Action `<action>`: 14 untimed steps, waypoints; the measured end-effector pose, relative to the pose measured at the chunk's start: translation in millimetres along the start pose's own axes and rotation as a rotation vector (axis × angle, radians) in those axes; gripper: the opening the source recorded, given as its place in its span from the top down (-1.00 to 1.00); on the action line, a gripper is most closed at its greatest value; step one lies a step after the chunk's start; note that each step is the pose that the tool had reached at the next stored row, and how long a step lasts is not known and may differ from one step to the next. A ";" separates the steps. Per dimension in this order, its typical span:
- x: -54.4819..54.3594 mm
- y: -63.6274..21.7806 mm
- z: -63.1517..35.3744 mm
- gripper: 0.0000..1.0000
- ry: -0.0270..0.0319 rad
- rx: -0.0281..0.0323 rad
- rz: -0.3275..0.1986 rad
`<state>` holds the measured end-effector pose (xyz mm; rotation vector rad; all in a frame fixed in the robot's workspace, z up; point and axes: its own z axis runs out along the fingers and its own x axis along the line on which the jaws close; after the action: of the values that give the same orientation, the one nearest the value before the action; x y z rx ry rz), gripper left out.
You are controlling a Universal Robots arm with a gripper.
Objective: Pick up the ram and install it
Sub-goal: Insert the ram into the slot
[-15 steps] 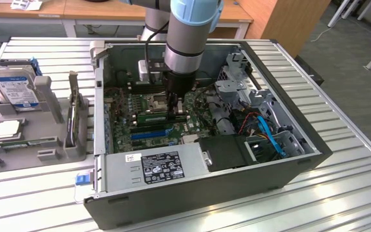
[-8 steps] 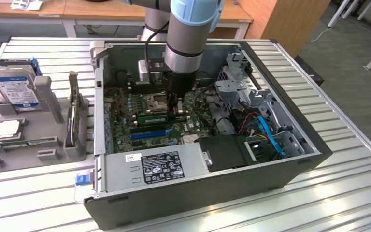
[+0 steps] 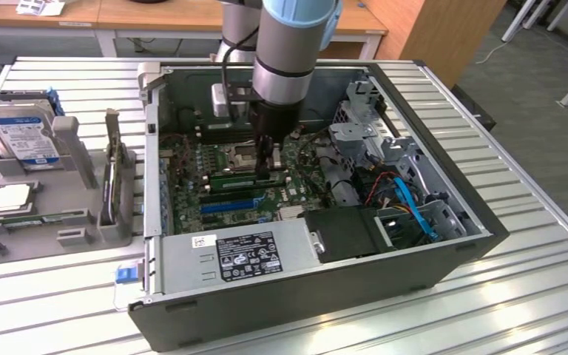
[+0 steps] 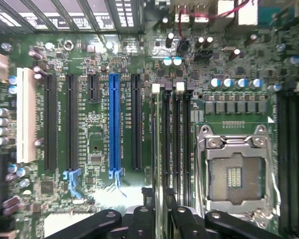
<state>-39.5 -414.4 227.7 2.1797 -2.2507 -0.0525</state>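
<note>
Wrist view: ram point(image 4: 157, 149) stands edge-on, between the part-open jaws of the gripper point(image 4: 159, 205), over the black memory slots point(image 4: 177, 144) just beside the CPU socket point(image 4: 236, 174). Can't tell if it's seated. Blue expansion slot point(image 4: 114, 124) sits beyond the ram, away from the socket.

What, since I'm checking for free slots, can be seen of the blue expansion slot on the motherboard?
The blue expansion slot is a long, narrow strip of what looks like bright blue plastic, fixed flat on the green motherboard. It is empty, with no card seated in it. A small blue latch sits at one end. Black slots run parallel on both sides, apart from it. Nothing but the board touches it.
</note>
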 end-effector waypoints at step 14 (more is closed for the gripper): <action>-3.2 1.7 -53.1 0.61 -0.0001 0.0000 0.001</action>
<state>-39.5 -412.1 280.8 2.1782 -2.2523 -0.0526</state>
